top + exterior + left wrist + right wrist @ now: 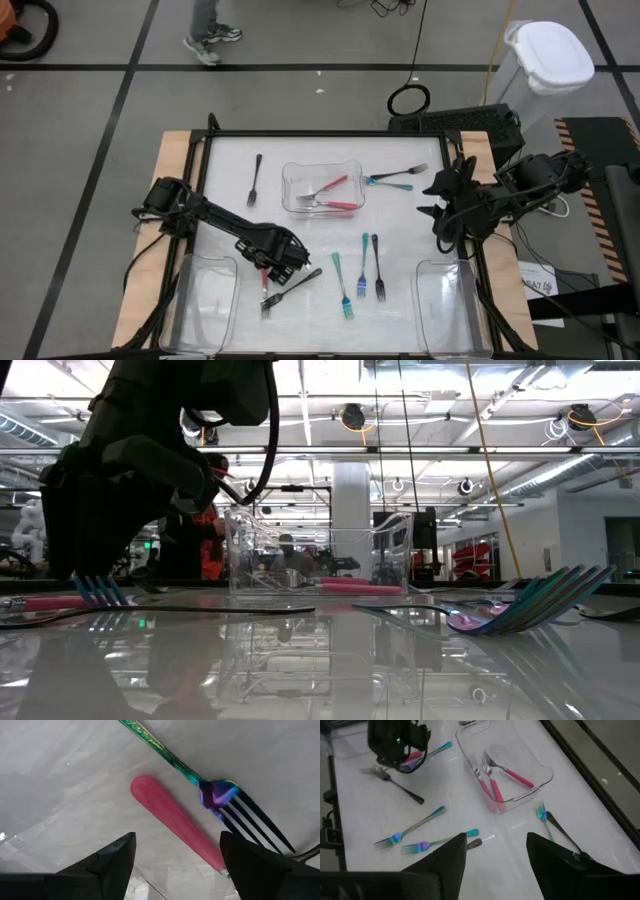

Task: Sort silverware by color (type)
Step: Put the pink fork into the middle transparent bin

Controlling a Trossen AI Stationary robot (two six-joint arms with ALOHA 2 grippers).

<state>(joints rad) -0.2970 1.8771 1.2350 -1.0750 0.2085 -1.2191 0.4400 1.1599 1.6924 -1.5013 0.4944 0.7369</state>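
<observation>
- Bench point(400, 290) — white top, dark frame; silverware scattered across it.
- Far left, front: an empty clear tray point(205, 300) at the bench's near-left corner.
- Left gripper point(272, 262) low over the bench, just right of that tray. Fingers point(112, 862) spread wide, holding nothing. The wrist view shows a pink-handled utensil point(175, 822) lying flat on the bench between them, not clamped.
- Close beside that pink handle: an iridescent teal fork point(220, 797), its tines near the pink piece's far end.
- Just right of the left gripper, a dark grey fork point(290, 287) lies slanted on the bench.
- Back left: a second dark fork point(255, 180), alone, near the rear edge.
- Centre back: clear middle tray point(322, 170) holding pink-handled pieces point(335, 192) — three by the right wrist view.
- Just right of that tray: a teal fork point(395, 178) crossed with a dark one near the rear edge.
- Centre front: three forks roughly side by side — teal fork at front point(343, 290), another teal point(363, 262), and a dark-handled one point(378, 265).
- Right front: another empty clear tray point(445, 305).
- Right gripper point(437, 200) raised at the bench's right edge, behind that tray; fingers point(445, 855) parted, nothing between them.
</observation>
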